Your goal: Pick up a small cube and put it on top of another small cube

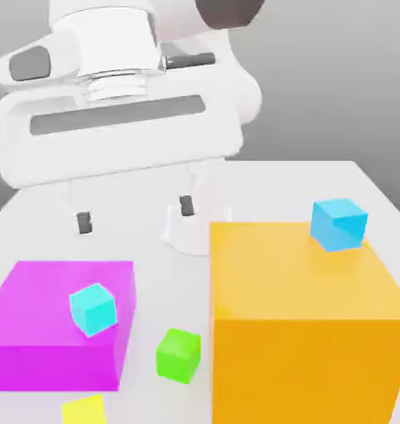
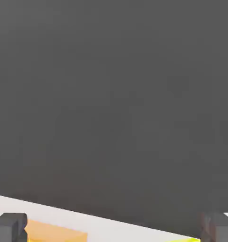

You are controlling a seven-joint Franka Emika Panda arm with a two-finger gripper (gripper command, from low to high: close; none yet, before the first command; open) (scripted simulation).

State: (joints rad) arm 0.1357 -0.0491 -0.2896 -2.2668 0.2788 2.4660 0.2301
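Surface: white tabletop (image 1: pixel 352 178) under a plain grey backdrop, fills most of the exterior view.
Small yellow cube: plain bright yellow, matte, at bottom edge left of centre (image 1: pixel 84 410), partly cut off by the frame, on the table just in front of the magenta block. This is the pick target.
Green cube: small, matte (image 1: pixel 179 354), lower centre, between the two big blocks, near the yellow one.
Magenta block: big, flat-topped (image 1: pixel 37 331), lower left.
Turquoise cube: small, paler cyan (image 1: pixel 93 309), tilted on the magenta block's top. Distractor.
Orange block: big, tall (image 1: pixel 302 348), lower right.
Sky-blue cube: small, matte (image 1: pixel 339 224), on the orange block's top near its far right corner, slightly askew. Stack target.
Gripper: white two-finger claw with dark pads (image 1: pixel 135 214), upper left behind the blocks, fingers spread wide, nothing between them, well apart from the yellow cube.
Handling guess: yellow cube likely light, rigid, smooth-faced; not fragile. Best pinched on two opposite flat side faces, mid-height, fingers squared to the faces so it won't twist.
Risk: green cube sits near; the stack target is small and raised, so placement needs centring.
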